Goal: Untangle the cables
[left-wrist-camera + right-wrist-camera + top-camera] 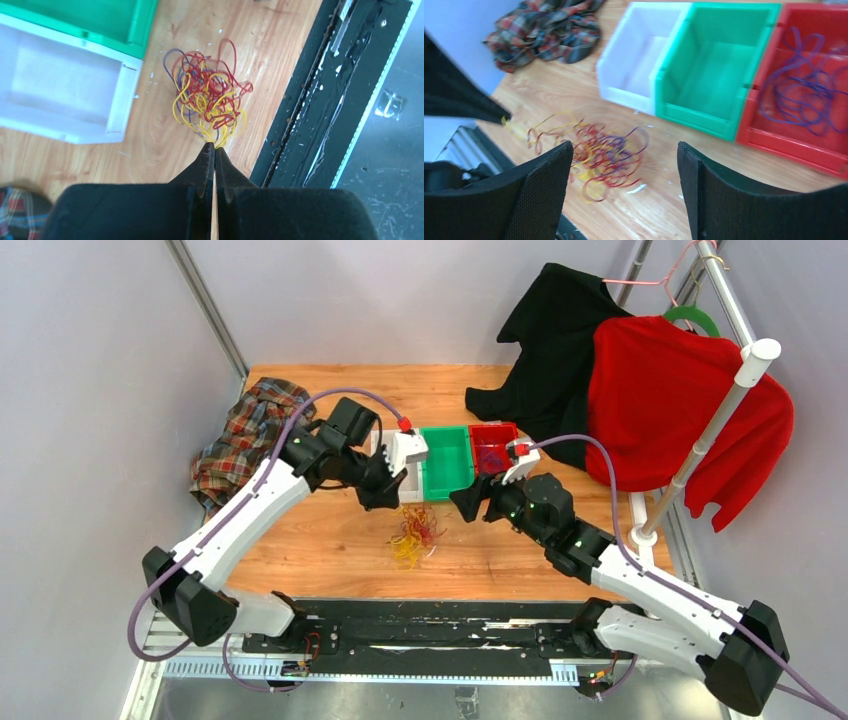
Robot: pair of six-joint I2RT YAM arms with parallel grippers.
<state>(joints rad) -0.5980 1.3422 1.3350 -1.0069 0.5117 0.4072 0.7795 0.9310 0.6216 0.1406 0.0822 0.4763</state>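
Our left claw (214, 148), pressed together, pinches a yellow strand at the edge of the cables (210, 95); the right claw (624, 146), spread, faces them, over the desk's (340, 540) middle.

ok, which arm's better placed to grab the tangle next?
Right. The right pincer is open, empty and faces the cables. The left pincer is shut at the pile's edge, seemingly gripping one of them.
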